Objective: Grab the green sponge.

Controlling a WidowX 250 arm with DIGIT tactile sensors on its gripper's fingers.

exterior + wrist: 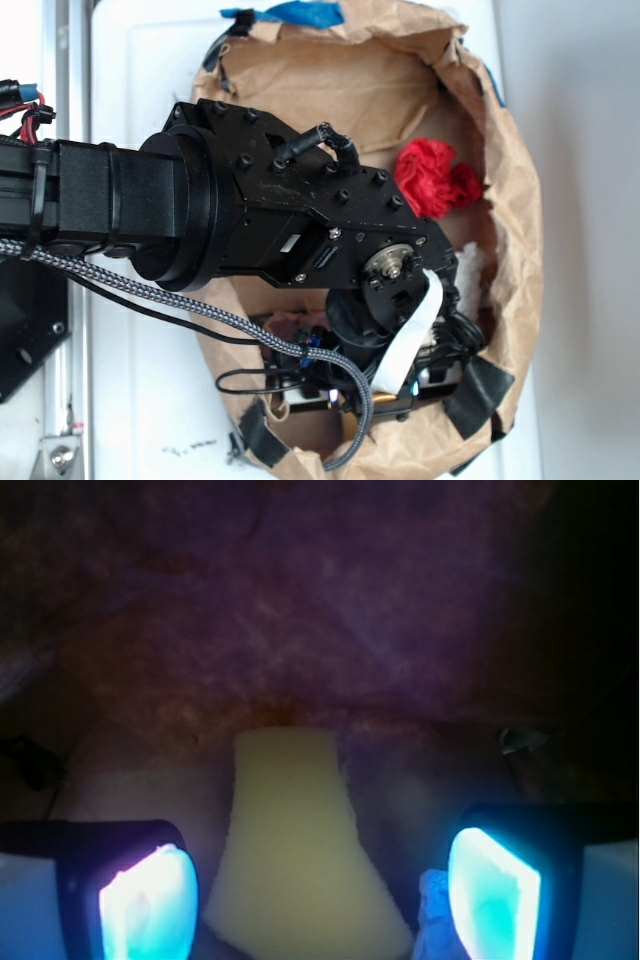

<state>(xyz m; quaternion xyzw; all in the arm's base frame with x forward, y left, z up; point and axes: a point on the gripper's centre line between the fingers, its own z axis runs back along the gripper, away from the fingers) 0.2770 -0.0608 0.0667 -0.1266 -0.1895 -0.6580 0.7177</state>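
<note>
Green sponge point(305, 850) is seen in the wrist view as a pale yellow foam block lying between the two glowing pads point(150, 900) of the hand point(320, 895), touching neither. The hand is spread apart, with the sponge centred in the gap. In the exterior view, a brown paper bag point(515, 230) is laid open on the white worktop point(150, 80), and the black arm point(290, 215) is reached into it. A red paper wad point(437, 177) is noted inside the bag, well apart from the hand. The sponge is hidden by the arm in that view.
</note>
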